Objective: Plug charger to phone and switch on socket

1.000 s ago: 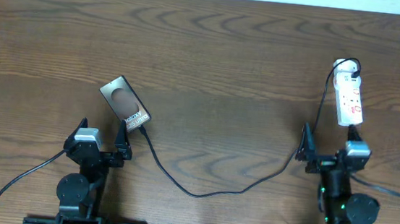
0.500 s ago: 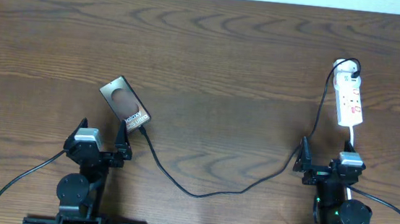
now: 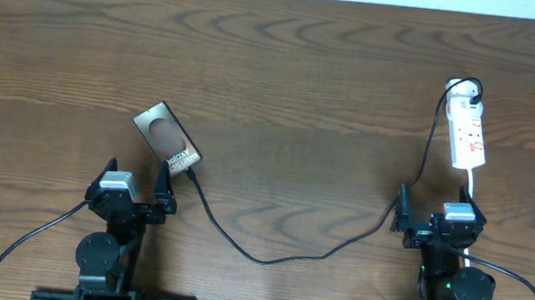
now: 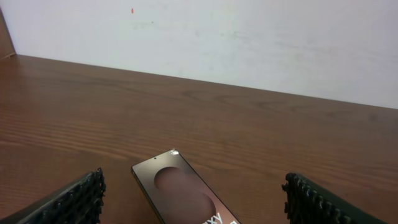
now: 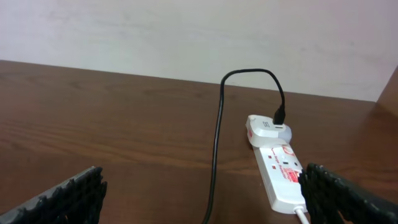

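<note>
The phone (image 3: 166, 139) lies tilted on the table, left of middle, its "Galaxy" end toward me; it also shows in the left wrist view (image 4: 186, 196). The black charger cable (image 3: 268, 257) runs from the phone's near end across the table up to the white adapter at the far end of the socket (image 3: 467, 135), also seen in the right wrist view (image 5: 280, 177). My left gripper (image 4: 193, 202) is open, just short of the phone. My right gripper (image 5: 202, 199) is open, short of the socket, with the cable (image 5: 214, 155) between its fingers' line.
The wooden table (image 3: 302, 85) reaches a white wall at the back. The socket's white cord (image 3: 470, 187) runs toward the right arm's base. Both arm bases sit at the near edge.
My right arm has drawn back toward its base, away from the socket. The left arm, phone and cable have not moved.
</note>
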Controlling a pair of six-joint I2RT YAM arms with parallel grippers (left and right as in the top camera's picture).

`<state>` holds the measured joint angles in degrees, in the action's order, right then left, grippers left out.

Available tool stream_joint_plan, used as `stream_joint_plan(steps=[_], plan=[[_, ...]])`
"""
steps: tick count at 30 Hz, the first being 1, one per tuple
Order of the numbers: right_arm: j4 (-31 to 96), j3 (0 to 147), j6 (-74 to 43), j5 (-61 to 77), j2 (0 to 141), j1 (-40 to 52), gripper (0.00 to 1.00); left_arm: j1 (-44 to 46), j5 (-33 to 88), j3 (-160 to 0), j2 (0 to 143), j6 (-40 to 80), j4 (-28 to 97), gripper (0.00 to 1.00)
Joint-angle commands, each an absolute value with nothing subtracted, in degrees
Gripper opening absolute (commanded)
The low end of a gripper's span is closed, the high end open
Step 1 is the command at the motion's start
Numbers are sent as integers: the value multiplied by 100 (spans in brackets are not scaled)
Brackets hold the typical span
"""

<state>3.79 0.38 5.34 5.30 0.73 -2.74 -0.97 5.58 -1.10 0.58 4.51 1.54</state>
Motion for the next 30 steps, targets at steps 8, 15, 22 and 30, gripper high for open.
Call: stream_joint_plan(steps=[8,15,22,30], plan=[[416,34,438,414,27,-213,99,-121,572,-25,23,458,373,89],[447,34,-25,-75,27,-213,99,-121,572,-25,23,460,373,89],[440,34,-123,-47,27,-213,99,-121,572,-25,23,458,373,89],[436,34,-123,-49,32,-215,99,-121,572,-25,23,458,373,89]])
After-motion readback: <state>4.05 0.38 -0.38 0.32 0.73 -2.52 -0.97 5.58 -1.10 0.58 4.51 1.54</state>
